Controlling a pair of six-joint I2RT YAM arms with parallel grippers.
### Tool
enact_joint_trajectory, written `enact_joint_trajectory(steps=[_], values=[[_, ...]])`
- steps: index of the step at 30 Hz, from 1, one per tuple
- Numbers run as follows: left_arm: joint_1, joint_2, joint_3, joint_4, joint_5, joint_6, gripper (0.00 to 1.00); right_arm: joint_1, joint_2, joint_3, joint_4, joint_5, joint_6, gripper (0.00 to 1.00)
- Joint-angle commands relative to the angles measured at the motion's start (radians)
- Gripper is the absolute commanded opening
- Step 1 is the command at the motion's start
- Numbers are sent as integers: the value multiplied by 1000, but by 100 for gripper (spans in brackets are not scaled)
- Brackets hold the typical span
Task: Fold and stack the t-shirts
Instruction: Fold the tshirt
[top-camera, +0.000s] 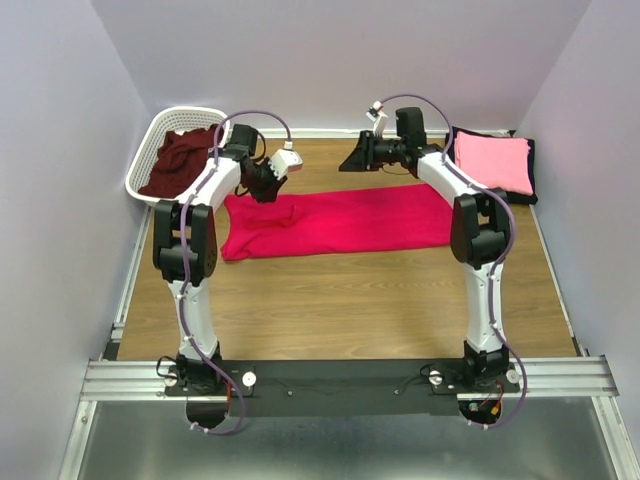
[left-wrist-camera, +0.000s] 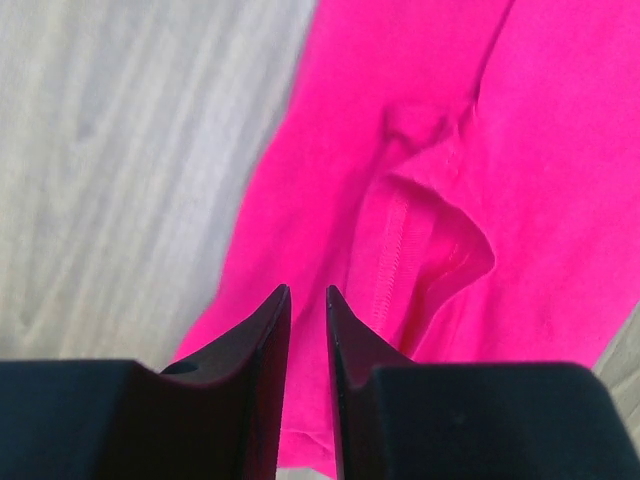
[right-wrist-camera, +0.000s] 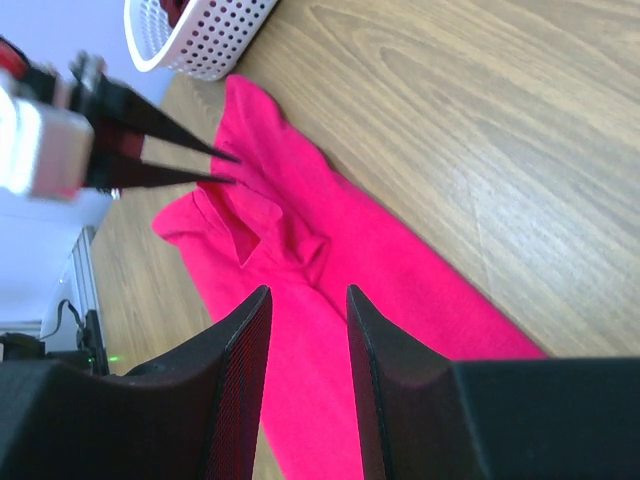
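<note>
The left gripper (top-camera: 266, 190) is reaching down at the upper left of the top view, its tips above the crimson-red t-shirt (top-camera: 340, 222) near that shirt's left end. In its own wrist view the left gripper (left-wrist-camera: 307, 290) is showing a narrow gap between the jaws, with the crimson-red t-shirt (left-wrist-camera: 520, 150) filling the frame beyond them and a stitched, raised fold lying just right of the tips. From the right wrist view the left gripper (right-wrist-camera: 230, 168) is above the shirt, clear of that raised fold.

The right gripper (top-camera: 352, 158) is hovering at the upper middle of the top view, beyond the shirt's far edge. Its jaws (right-wrist-camera: 305, 292) are standing apart and holding nothing, the crimson-red t-shirt (right-wrist-camera: 330, 260) running below them.

The shirt is lying as a long band across the wooden table (top-camera: 340, 300). At upper left the white lattice basket (top-camera: 150, 140) is holding the dark maroon t-shirt (top-camera: 180, 160). At upper right the folded light pink t-shirt (top-camera: 492, 160) is resting on the black t-shirt (top-camera: 531, 170).
</note>
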Motion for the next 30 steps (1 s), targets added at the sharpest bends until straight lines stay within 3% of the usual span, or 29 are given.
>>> enact_joint_trajectory(steps=[1,8,15,21,30], values=[[-13,-13,-78,-9,-69,34,28,14,61,66,-6,-28,34,43],[-63,-139,-265,-32,-99,97,27,80,127,161,-5,-20,66,43],[-65,-319,-406,71,-95,91,30,168,207,232,-5,-9,77,43],[-4,-342,-378,100,-33,34,31,234,224,219,-5,-14,57,42],[113,-239,-216,69,50,-93,32,261,190,40,-14,-40,-6,35]])
